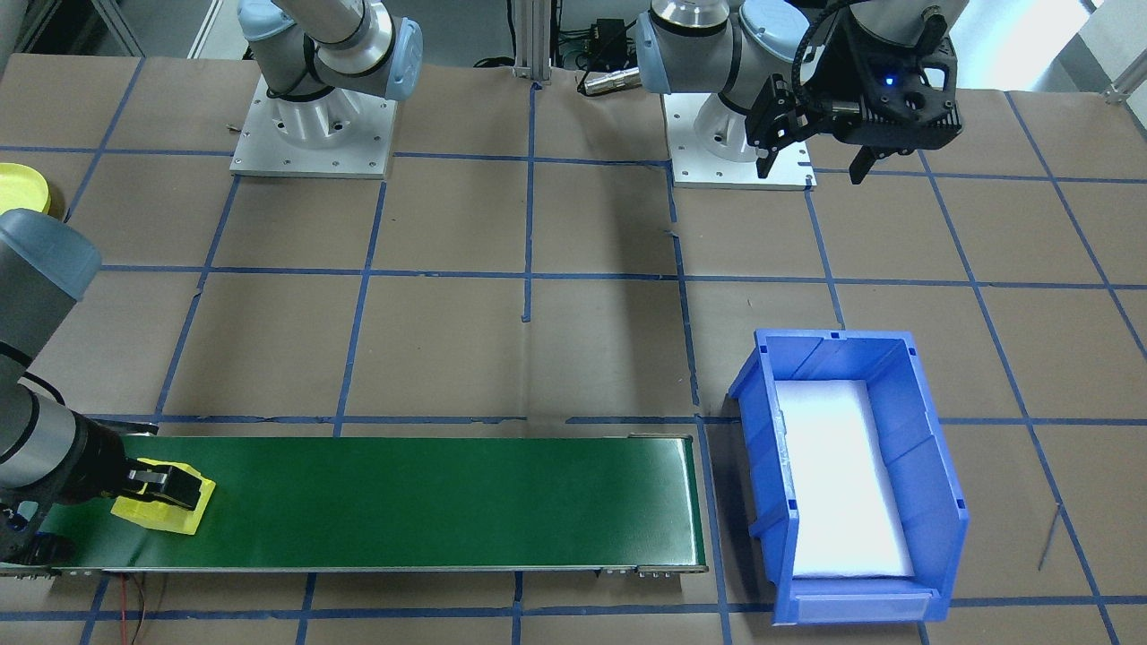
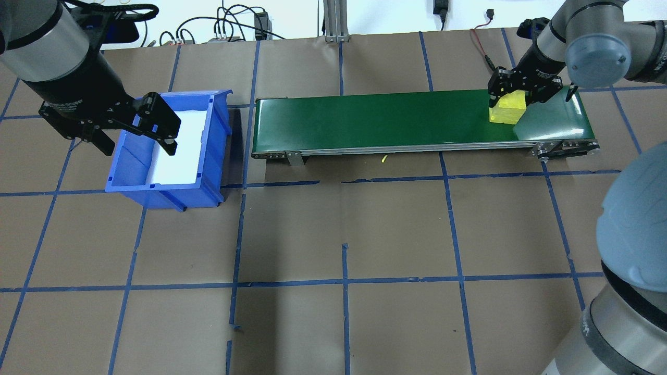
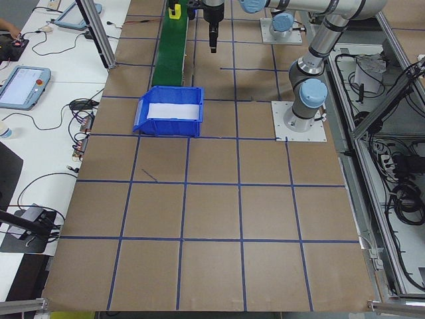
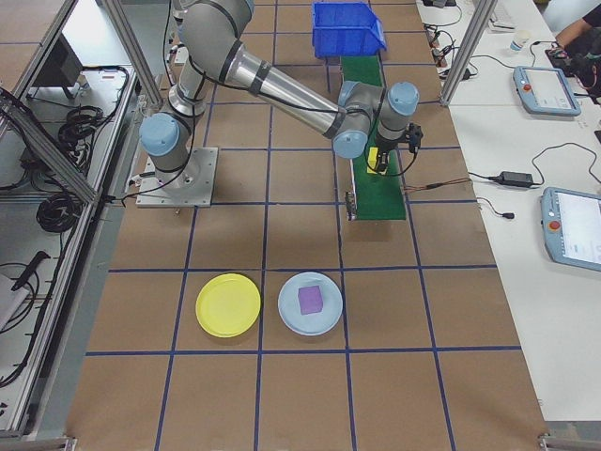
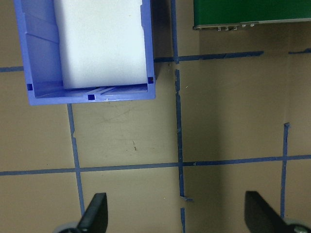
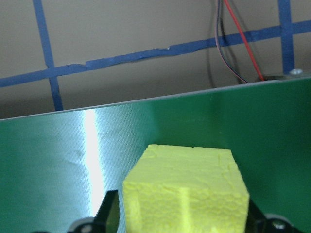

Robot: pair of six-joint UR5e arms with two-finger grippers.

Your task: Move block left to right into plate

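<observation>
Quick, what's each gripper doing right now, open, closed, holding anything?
Left gripper: open, empty, hovering by the blue bin.
Right gripper: fingers on either side of the yellow block on the green conveyor belt; appears closed on it.

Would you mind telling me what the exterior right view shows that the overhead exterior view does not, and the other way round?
Only the exterior right view shows the yellow plate and, beside it, a pale blue plate carrying a purple block. Only the overhead view shows the left gripper, open above the table beside the blue bin. Both show the bin, the green conveyor, and the right gripper around the yellow block at the conveyor's end.
</observation>
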